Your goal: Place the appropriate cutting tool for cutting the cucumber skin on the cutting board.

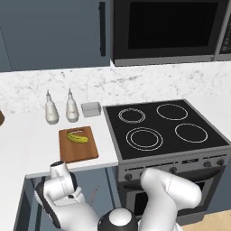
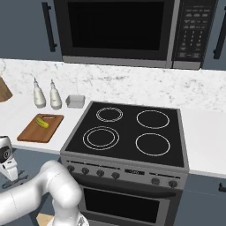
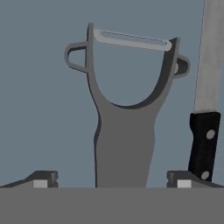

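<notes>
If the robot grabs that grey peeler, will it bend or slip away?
The peeler looks like solid grey metal, so it probably stays stiff. Its handle is flat and smooth, so it might slide a little between the open hand's fingertips. It looks thin and small beside the knife, so it is likely light and won't roll.

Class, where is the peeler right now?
In the hand view, the peeler lies between the open gripper fingertips, forked head away, with the black-handled knife beside it on the right.
</notes>
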Controlling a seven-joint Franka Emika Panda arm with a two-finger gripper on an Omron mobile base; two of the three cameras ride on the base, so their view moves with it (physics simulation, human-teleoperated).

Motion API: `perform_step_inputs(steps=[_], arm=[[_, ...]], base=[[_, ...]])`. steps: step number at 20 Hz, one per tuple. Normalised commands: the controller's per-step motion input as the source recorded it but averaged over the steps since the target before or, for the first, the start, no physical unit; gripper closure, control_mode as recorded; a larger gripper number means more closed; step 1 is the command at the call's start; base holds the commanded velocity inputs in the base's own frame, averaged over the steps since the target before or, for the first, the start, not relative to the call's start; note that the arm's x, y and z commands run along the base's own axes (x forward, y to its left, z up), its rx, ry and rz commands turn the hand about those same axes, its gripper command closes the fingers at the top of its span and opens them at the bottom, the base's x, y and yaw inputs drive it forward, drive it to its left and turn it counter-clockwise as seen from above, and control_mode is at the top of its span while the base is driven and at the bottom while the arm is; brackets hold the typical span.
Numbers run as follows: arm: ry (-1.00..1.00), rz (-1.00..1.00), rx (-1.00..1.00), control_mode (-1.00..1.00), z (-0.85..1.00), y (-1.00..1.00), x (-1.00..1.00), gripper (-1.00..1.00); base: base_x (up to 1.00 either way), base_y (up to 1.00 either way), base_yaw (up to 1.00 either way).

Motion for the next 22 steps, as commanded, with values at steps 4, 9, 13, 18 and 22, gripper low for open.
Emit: perform_step_inputs(steps=[4, 9, 13, 18, 22], arm=[[0.00, 0.00, 0.00, -1.00, -0.07, -0.08, -0.08, -1.00], [0.00, 0.00, 0.00, -1.00, -0.05, -0.14, -0.22, -1.00], [0.00, 0.00, 0.00, -1.00, -0.01, -0.13, -0.23, -1.00], [0.00, 0.00, 0.00, -1.00, 0.00, 0.00, -0.01, -1.00], [0.00, 0.00, 0.00, -1.00, 0.00, 0.00, 0.00, -1.00]], base=[[0.00, 0.00, 0.00], [0.00, 0.00, 0.00], [0.00, 0.00, 0.00], [0.00, 0.00, 0.00], [0.00, 0.00, 0.00]])
